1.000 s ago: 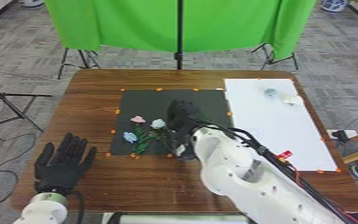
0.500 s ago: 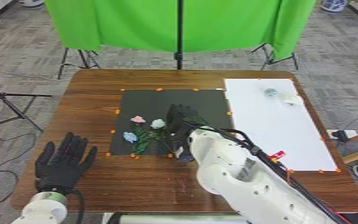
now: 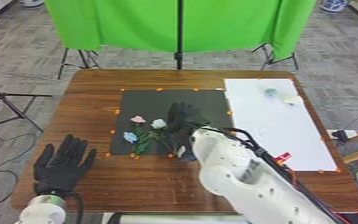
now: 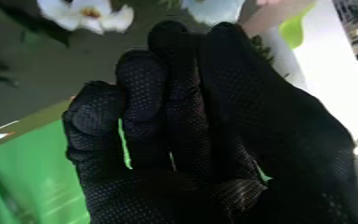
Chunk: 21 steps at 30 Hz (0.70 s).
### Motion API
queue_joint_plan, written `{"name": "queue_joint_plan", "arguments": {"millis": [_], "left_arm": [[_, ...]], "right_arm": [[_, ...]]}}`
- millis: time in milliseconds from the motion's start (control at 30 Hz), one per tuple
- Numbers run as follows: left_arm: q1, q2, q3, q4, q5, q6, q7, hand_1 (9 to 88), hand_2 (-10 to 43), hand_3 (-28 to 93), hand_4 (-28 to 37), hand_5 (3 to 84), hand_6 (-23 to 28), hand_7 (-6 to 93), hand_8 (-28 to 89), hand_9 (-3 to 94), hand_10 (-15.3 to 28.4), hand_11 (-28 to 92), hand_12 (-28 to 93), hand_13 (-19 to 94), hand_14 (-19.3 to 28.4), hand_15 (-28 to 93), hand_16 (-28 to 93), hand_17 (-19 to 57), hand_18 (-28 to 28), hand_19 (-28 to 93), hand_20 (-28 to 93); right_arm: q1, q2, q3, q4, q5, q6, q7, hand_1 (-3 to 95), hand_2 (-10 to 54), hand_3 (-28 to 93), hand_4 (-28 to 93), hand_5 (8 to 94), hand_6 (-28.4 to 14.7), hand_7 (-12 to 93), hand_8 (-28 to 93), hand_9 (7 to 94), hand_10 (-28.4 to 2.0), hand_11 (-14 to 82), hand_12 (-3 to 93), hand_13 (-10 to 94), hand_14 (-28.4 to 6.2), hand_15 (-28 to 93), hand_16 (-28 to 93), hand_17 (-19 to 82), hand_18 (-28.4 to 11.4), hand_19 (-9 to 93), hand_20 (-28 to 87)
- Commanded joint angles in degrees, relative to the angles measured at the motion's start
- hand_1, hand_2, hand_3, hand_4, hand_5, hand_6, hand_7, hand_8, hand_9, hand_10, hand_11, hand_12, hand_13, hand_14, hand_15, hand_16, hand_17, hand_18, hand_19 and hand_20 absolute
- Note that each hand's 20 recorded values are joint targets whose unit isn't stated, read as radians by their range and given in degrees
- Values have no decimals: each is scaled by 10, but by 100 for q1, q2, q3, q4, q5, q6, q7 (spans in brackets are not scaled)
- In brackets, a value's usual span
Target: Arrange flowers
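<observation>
In the head view my right hand (image 3: 185,118) is over the black mat (image 3: 153,100), its fingers pointing away from me and partly curled. Just left of it lies a white flower (image 3: 159,123), beside a pink flower (image 3: 138,119) and a blue flower (image 3: 130,137), with green stems and leaves (image 3: 143,144) among them. My left hand (image 3: 61,167) is held open above the table's left front. The right wrist view has my right hand (image 4: 189,120) with its fingers close together, near a white flower (image 4: 88,15) and a pale blue bloom (image 4: 213,10).
A white sheet (image 3: 266,120) covers the table's right side, with a pale green item (image 3: 270,92) and a white item (image 3: 292,100) near its far end. A red object (image 3: 283,157) shows beside my right arm. Orange marks (image 3: 159,89) surround the mat.
My right hand has stayed in about the same place. The flowers and my left hand have stayed in place.
</observation>
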Motion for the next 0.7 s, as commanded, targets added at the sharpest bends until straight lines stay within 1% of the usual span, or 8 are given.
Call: {"name": "queue_joint_plan", "arguments": {"millis": [33,167,200,333,433,500,600,700], "left_arm": [[-37,-64,108,204,21,110,-48,274,187,734,-283,465,66,237,-122,430,147,358,126,338,145,500,-91,-45,141,412,167],[-13,-90,111,174,0,62,1,274,187,736,-283,465,66,237,-122,430,145,359,127,337,145,500,-91,-46,142,412,167],[-19,-98,114,174,15,31,-8,274,187,735,-283,464,66,237,-122,429,145,359,127,337,145,500,-91,-46,142,412,167],[42,-95,100,117,14,-16,49,274,187,735,-283,464,65,237,-122,429,146,358,127,337,145,500,-91,-46,142,411,167],[99,-86,80,92,6,-44,113,274,187,736,-283,465,65,238,-122,430,146,357,126,337,145,500,-91,-46,142,411,167],[154,-84,53,76,-7,-32,142,274,187,735,-283,465,65,238,-122,430,146,356,126,337,145,500,-91,-46,142,411,167],[184,-81,41,68,-19,-54,185,274,187,736,-283,465,66,237,-123,431,146,356,127,337,145,500,-91,-46,142,411,167],[195,-83,36,56,-13,-46,182,273,186,736,-283,465,65,235,-123,431,146,356,127,337,145,499,-91,-46,142,411,168]], "right_arm": [[18,75,390,-197,-2,226,11,569,-95,684,-247,636,-34,161,-101,787,-130,212,505,604,-142,622,472,322,-254,834,419],[46,235,643,-168,-5,64,-14,566,-95,684,-247,637,-35,160,-102,777,-138,193,486,598,-142,615,459,319,-252,832,415],[71,339,711,-143,-16,170,41,559,-95,691,-246,634,-36,158,-102,764,-144,176,453,590,-138,598,443,317,-252,828,409],[150,826,1181,102,-54,606,316,524,-95,739,-253,618,-44,155,-101,669,-182,227,239,556,-138,542,360,304,-247,818,373],[127,1300,1496,386,-396,937,508,501,-95,776,-251,598,-51,157,-102,616,-194,204,202,521,-168,543,250,287,-243,789,328],[160,1565,1562,766,-886,1156,698,493,-95,788,-248,577,-59,155,-102,597,-197,195,196,504,-174,539,212,280,-241,770,305],[190,1851,1797,1155,-827,1032,886,489,-95,798,-252,551,-66,156,-102,562,-205,186,189,473,-184,520,189,272,-239,749,278],[31,2084,2179,1265,-495,366,783,486,-95,814,-269,501,-65,157,-105,507,-209,158,173,434,-186,474,152,250,-233,706,233]]}}
